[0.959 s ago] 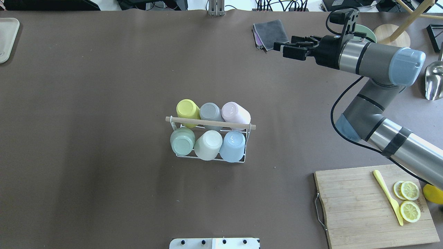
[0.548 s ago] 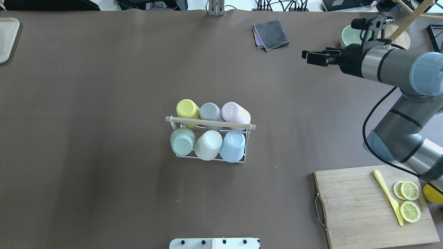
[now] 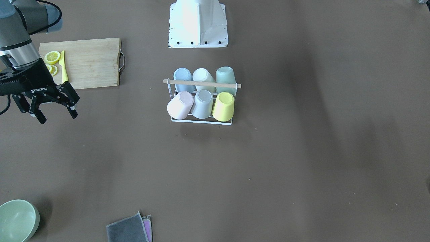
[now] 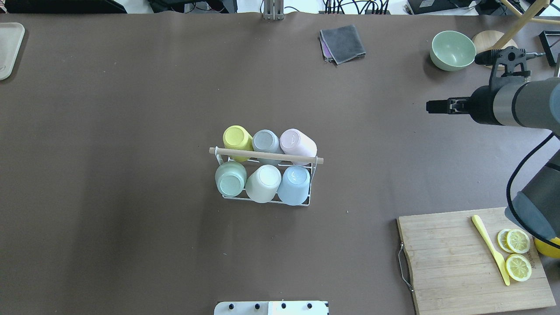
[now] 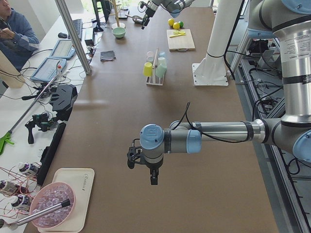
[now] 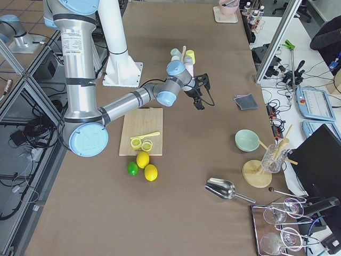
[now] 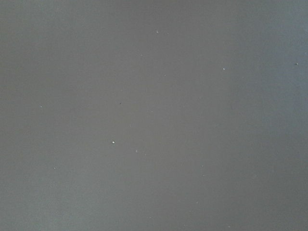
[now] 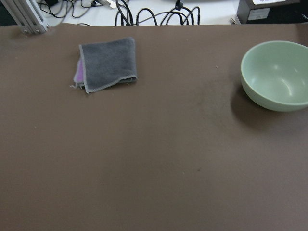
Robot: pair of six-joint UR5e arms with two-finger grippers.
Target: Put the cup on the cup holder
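Pulled back toward the desk's (image 4: 109, 131) right edge since a second ago, the right tool (image 4: 437, 106) no longer covers the bowl (image 4: 453, 50). Far to the left, the left tool (image 5: 143, 167) hangs low over bare desk; whether it is released or clenched cannot be told. At mid-desk stands the holder (image 4: 267, 155), with six cups (image 4: 263, 183) upside down on its prongs in two rows of three. Further right lie the cloth (image 4: 343, 42) and then the bowl. The right tool hovers released, fingers (image 3: 72, 112) spread, grasping nothing, near the board (image 4: 455, 262).
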